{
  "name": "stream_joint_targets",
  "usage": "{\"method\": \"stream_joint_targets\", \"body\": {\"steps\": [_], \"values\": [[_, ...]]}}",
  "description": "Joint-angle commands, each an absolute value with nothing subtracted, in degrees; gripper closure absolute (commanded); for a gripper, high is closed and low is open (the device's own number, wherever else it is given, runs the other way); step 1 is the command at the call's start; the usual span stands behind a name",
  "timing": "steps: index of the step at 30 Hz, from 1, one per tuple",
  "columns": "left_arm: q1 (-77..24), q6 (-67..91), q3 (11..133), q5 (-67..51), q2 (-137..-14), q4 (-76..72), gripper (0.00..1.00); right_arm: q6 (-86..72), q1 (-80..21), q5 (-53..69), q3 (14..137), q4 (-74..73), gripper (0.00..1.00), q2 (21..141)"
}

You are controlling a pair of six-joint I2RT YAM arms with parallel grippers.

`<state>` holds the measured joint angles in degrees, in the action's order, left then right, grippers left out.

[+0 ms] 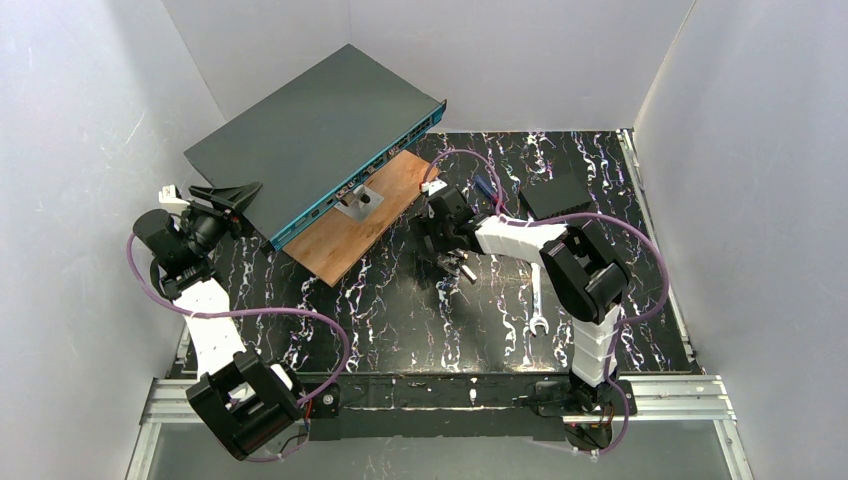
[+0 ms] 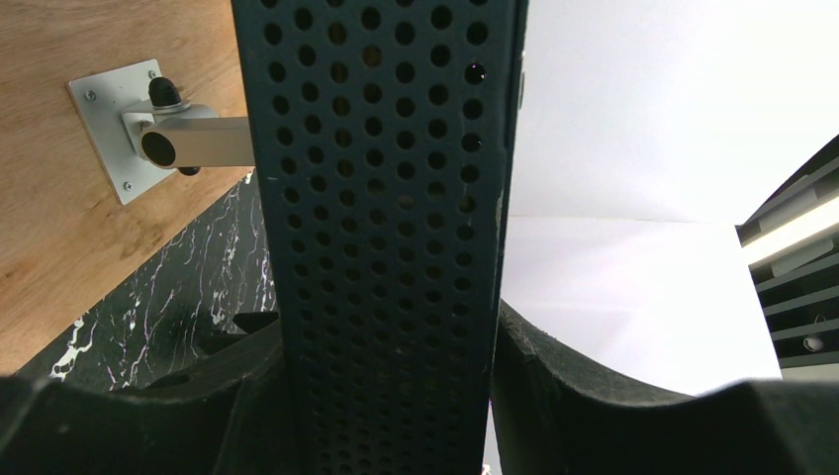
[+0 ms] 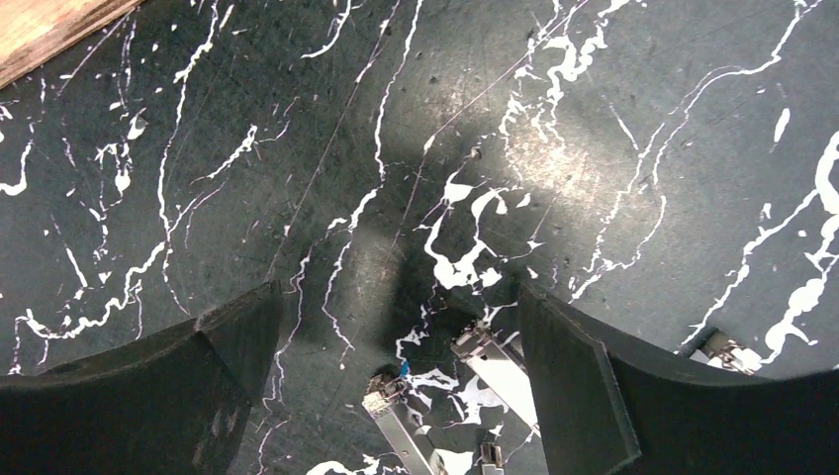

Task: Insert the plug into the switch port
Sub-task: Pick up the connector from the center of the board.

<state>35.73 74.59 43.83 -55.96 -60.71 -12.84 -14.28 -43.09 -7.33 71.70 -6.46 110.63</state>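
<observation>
Back left, the switch [image 1: 315, 135] sits slanted, its ported edge turned toward the middle of the table [image 1: 400, 330]. Tucked under that edge lies the board [image 1: 340, 245], and on it a bracket [image 1: 362, 203] stands just before the ports. At the switch's near left end, the left gripper [image 1: 240, 197] has a finger on either side. Centre table, the right gripper [image 1: 440, 262] hangs over the small plugs [image 1: 462, 268]. Right of them lies a wrench [image 1: 537, 300]. Behind it, back right, sits a small square box [image 1: 558, 196].
</observation>
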Motion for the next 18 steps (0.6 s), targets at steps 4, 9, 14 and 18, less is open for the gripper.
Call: {"method": "stream_joint_targets", "body": {"steps": [4,9,14,18], "values": [[35.44,70.73,42.8,-60.57,-60.57,-11.6,1.0,-15.16,-42.85,-3.05,72.66,-7.12,0.02,110.61],[35.42,70.69,42.72,-60.49,-60.56,-11.6,1.0,-15.89,-42.89,-0.83,70.23,-7.77,0.01,108.91],[35.43,70.71,42.71,-60.47,-60.49,-11.6,1.0,-15.59,-42.89,-0.4,67.74,-8.58,0.01,106.5],[35.42,70.68,42.63,-60.38,-60.47,-11.6,1.0,-14.37,-42.96,1.5,66.36,-9.58,0.01,104.81]]}}
